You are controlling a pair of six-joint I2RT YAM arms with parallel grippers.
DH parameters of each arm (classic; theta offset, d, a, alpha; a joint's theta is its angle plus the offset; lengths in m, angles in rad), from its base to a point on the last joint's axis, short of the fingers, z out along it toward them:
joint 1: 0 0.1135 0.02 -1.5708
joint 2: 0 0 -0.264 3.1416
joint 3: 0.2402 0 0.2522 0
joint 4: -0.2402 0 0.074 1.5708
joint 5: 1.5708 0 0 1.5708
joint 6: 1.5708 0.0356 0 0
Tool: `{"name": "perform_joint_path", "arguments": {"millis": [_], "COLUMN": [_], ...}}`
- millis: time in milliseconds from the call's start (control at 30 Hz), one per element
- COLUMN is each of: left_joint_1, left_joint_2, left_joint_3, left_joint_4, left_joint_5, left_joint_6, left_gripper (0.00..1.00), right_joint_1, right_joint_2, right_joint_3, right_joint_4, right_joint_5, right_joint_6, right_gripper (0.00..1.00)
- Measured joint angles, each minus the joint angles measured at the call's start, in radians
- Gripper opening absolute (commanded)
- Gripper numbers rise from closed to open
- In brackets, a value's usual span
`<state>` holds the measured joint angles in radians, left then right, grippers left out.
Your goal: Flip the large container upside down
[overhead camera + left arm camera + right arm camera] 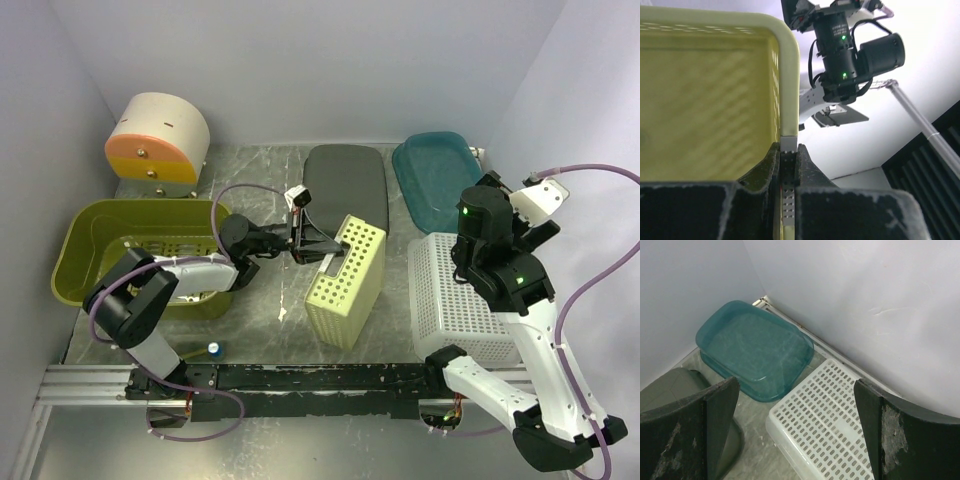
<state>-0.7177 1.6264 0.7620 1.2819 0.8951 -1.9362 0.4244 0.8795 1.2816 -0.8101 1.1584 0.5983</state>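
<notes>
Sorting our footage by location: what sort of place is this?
Probably a robot lab test booth: plain white walls enclose the table, and the left arm and right arm mount on an aluminium rail.

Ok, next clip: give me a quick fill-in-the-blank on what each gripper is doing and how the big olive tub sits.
1. The left gripper is shut on a wall of the ____ perforated basket.
2. The right gripper, over the white basket, has its jaws ____.
3. The large container sits open side ____, with no gripper on it.
Missing words: pale green; open; up.
</notes>
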Motion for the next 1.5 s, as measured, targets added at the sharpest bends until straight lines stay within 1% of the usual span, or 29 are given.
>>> {"name": "perform_joint_path", "arguments": {"millis": [100,133,200,267,367,400,500,567,600,700,733,800,967,1067,1200,1333,1500], "left_joint_1": [0.014,0.023,0.047,0.082,0.153,0.172,0.23,0.255,0.262,0.27,0.27,0.27,0.259,0.22,0.106,0.016,-0.01], "left_joint_2": [0.008,0.008,0.006,-0.007,-0.05,-0.065,-0.133,-0.181,-0.197,-0.209,-0.208,-0.207,-0.184,-0.134,-0.053,-0.012,0.003], "left_joint_3": [-0.034,-0.048,-0.074,-0.102,-0.145,-0.153,-0.149,-0.107,-0.066,0.091,0.152,0.252,0.359,0.407,0.475,0.562,0.674], "left_joint_4": [0.043,0.053,0.06,0.069,0.024,-0.013,-0.217,-0.433,-0.558,-0.916,-1.046,-1.255,-1.561,-1.686,-1.751,-1.781,-1.879], "left_joint_5": [-0.043,-0.055,-0.066,-0.068,-0.05,-0.041,-0.012,0.0,-0.002,-0.044,-0.073,-0.132,-0.259,-0.344,-0.391,-0.428,-0.524], "left_joint_6": [-0.042,-0.053,-0.068,-0.068,-0.023,-0.002,0.131,0.274,0.357,0.609,0.7,0.863,1.11,1.212,1.266,1.305,1.371], "left_gripper": [0.09,0.12,0.22,0.35,0.6,0.66,0.82,0.92,0.95,0.98,0.99,1.0,1.0,1.0,1.0,1.0,1.0], "right_joint_1": [0.0,0.0,0.0,0.0,0.0,0.0,0.0,0.0,0.0,0.0,0.0,0.0,0.0,0.0,0.0,0.0,0.0], "right_joint_2": [0.0,0.002,0.002,0.003,0.003,0.003,0.006,0.007,0.007,0.01,0.01,0.009,0.011,0.014,0.037,0.066,0.062], "right_joint_3": [0.0,0.0,0.0,-0.002,-0.011,-0.015,-0.017,-0.017,-0.017,-0.018,-0.022,-0.038,-0.082,-0.103,-0.115,-0.115,-0.115], "right_joint_4": [-0.001,-0.002,-0.004,-0.004,-0.006,-0.006,-0.01,-0.01,-0.01,-0.009,-0.004,0.006,0.05,0.1,0.141,0.154,0.158], "right_joint_5": [-0.007,-0.01,-0.018,-0.026,-0.037,-0.041,-0.052,-0.06,-0.065,-0.087,-0.097,-0.127,-0.257,-0.385,-0.522,-0.595,-0.645], "right_joint_6": [0.004,0.005,0.008,0.012,0.019,0.021,0.024,0.026,0.026,0.026,0.026,0.019,-0.02,-0.069,-0.109,-0.13,-0.154], "right_gripper": [1.0,1.0,1.0,1.0,1.0,1.0,1.0,1.0,1.0,1.0,1.0,1.0,1.0,1.0,1.0,1.0,1.0]}}
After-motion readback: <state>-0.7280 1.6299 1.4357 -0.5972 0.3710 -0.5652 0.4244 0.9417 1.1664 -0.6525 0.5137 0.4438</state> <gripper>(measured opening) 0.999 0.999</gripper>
